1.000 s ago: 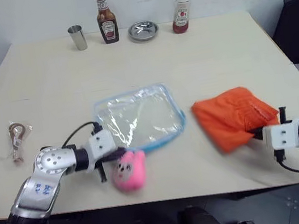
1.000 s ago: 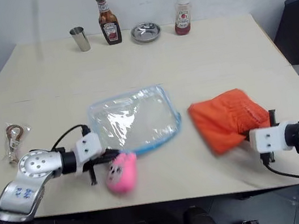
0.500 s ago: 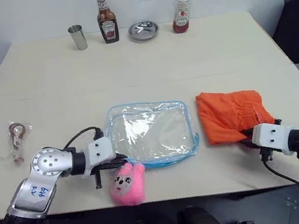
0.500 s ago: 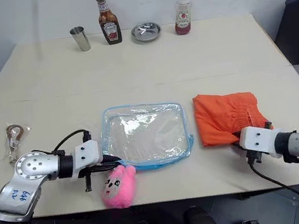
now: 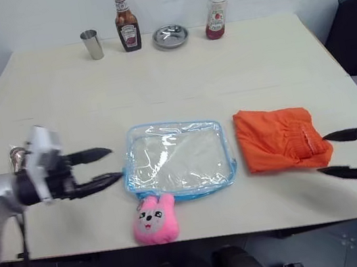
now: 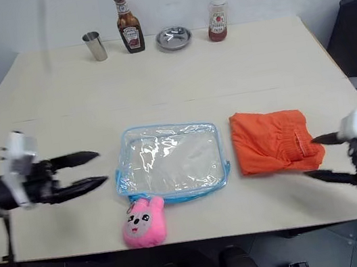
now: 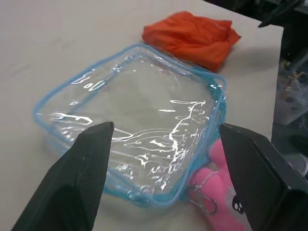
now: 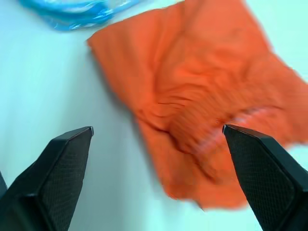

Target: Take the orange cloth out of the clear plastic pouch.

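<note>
Now the left gripper (image 5: 105,166) hovers with its black fingers spread apart, empty, just left of the clear plastic pouch (image 5: 179,157), which lies flat on the table (image 5: 154,69) and seems empty. A pink plush toy (image 5: 154,219) sits at its near edge. Right of the pouch, apart from it, lies the orange cloth (image 5: 279,138). Beyond that, the right gripper (image 5: 333,154) is wide open, holding nothing.

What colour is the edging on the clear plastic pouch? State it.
Light blue edging runs round the flat clear plastic pouch, best seen in the left wrist view.
</note>
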You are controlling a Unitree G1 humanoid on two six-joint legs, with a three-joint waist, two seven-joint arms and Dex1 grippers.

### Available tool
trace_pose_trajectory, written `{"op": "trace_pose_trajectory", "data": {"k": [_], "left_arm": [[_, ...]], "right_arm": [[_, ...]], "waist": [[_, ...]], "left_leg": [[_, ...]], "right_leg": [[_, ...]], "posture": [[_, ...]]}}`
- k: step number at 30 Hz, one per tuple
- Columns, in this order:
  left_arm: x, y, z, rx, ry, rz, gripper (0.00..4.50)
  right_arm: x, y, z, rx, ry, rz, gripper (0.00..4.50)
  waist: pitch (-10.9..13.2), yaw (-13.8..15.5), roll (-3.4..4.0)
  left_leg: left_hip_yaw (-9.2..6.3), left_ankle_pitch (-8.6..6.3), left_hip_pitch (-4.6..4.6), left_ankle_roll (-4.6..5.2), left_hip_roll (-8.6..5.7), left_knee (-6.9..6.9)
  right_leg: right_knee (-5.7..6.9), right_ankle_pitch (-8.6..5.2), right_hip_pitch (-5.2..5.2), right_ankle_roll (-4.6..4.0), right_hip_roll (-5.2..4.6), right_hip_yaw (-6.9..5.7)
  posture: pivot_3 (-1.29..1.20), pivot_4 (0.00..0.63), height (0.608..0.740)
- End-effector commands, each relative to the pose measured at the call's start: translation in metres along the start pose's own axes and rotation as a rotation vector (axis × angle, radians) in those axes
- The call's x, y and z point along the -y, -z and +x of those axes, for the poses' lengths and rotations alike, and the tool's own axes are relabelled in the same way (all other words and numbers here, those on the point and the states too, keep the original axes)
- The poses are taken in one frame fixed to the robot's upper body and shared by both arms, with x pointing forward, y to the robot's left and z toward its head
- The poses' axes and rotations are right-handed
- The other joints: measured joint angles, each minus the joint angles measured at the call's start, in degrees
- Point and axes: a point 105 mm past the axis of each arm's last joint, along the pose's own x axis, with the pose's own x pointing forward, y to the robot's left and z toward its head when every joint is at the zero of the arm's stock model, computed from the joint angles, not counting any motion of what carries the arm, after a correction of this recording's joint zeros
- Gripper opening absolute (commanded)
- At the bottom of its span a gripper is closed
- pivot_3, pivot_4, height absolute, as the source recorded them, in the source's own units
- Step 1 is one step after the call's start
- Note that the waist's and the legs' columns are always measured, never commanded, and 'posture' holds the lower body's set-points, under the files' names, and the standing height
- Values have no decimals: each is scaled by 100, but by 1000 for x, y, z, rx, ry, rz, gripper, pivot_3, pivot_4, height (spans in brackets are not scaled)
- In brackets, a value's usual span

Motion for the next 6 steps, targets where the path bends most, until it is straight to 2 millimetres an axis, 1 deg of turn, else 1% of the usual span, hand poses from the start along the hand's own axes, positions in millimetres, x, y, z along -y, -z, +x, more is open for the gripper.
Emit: {"op": "trace_pose_trajectory", "data": {"k": [1, 3, 6], "left_arm": [[-9, 9, -43, -67, -88, -33, 3693], [-14, 19, -59, -115, -132, -45, 3693], [-24, 31, -68, -156, -191, -8, 3693]], "right_arm": [[20, -6, -29, 37, 45, 97, 4500], [25, -4, -36, 47, 47, 133, 4500], [29, -1, -36, 47, 55, 136, 4500]], "waist": [[5, -5, 8], [7, -8, 11], [7, -3, 11]], "left_leg": [[1, 0, -1, 1, 0, -1], [2, -1, -1, 3, 0, -3], [1, -6, 3, 10, 0, -5]], "right_leg": [[-1, 0, -2, 0, 0, 1], [-1, -1, -5, -3, 0, 1], [-2, -3, -3, -6, -4, 1]], "posture": [[0, 150, 740], [0, 150, 740], [0, 150, 740]]}}
